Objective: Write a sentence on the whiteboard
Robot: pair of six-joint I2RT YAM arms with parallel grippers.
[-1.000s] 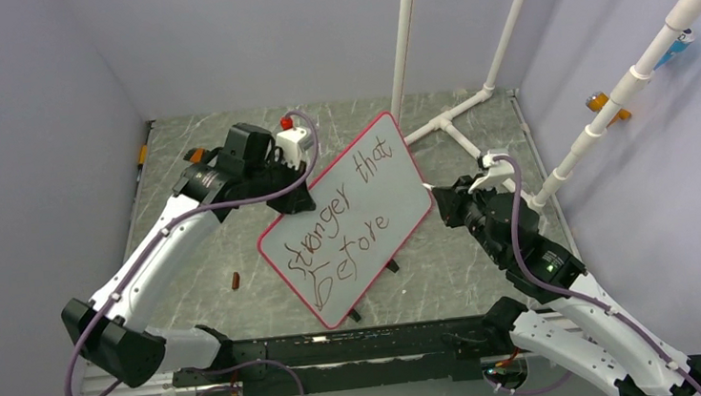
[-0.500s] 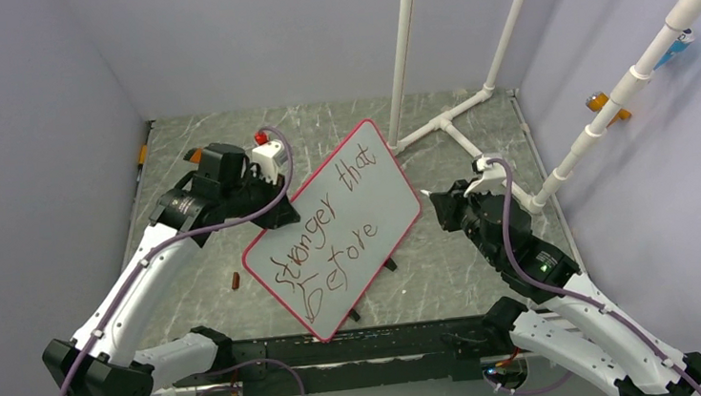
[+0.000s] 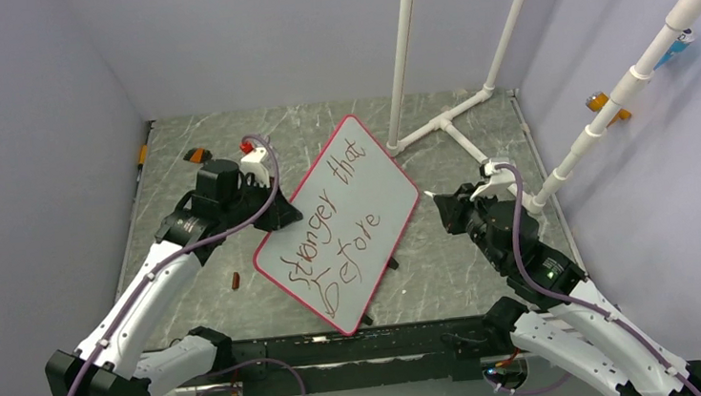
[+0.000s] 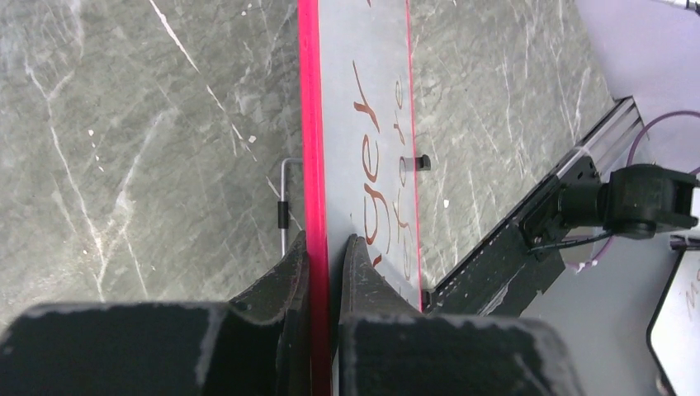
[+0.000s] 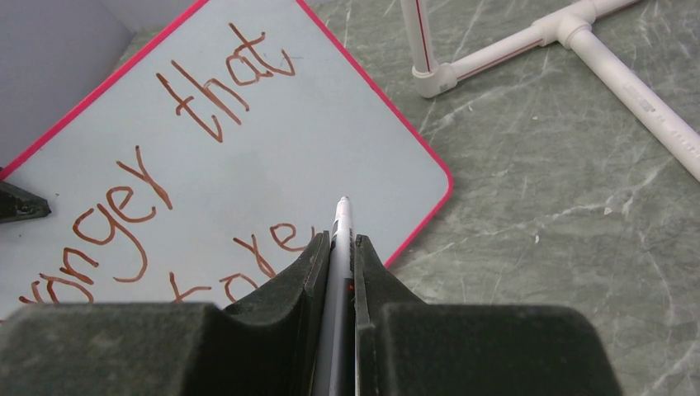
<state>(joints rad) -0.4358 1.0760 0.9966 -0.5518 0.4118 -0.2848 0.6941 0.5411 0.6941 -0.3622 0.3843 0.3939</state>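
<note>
The whiteboard (image 3: 365,187) is white with a pink-red rim and tilts across the table's middle. On it is the sentence (image 3: 335,233), dark-red handwriting reading "stronger that before" in two lines. My left gripper (image 3: 276,214) is shut on the board's left rim (image 4: 314,124), one finger on each face. The writing also shows in the right wrist view (image 5: 148,198). My right gripper (image 3: 444,211) stands just right of the board and is shut on a white marker (image 5: 340,227), whose tip points at the board's right corner without touching it.
White PVC pipes (image 3: 454,117) stand and lie at the back right. A small brown cap (image 3: 235,281) lies on the table left of the board. An orange piece (image 3: 195,155) lies at the back left. The black rail (image 3: 359,341) runs along the near edge.
My left arm has drawn back to the left, and the whiteboard has shifted and turned with it. My right gripper has stayed almost still beside the board's right edge.
</note>
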